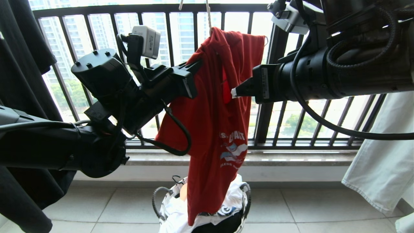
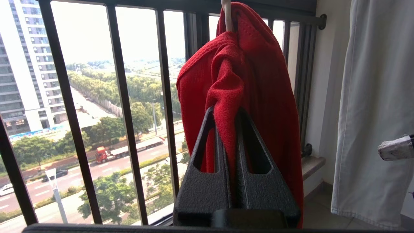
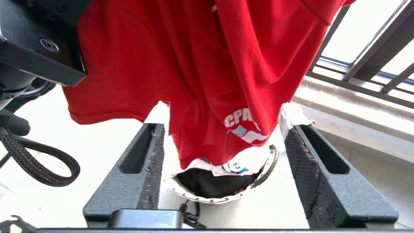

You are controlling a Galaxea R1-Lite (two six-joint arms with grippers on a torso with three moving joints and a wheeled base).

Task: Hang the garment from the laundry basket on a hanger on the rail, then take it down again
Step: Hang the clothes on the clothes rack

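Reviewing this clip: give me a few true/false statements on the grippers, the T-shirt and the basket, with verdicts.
1. The left gripper is shut on the red T-shirt. True.
2. The right gripper also clamps the T-shirt. False: its jaws stand open, cloth hanging between them.
3. The T-shirt lies wholly in the basket. False: it hangs from the hanger, hem above the basket.
4. The basket stands on the floor below the T-shirt. True.
5. The basket holds no laundry. False: white and black cloth shows inside.

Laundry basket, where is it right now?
In the head view the laundry basket sits on the floor at bottom centre, directly below the hanging garment, whose hem hangs above it.
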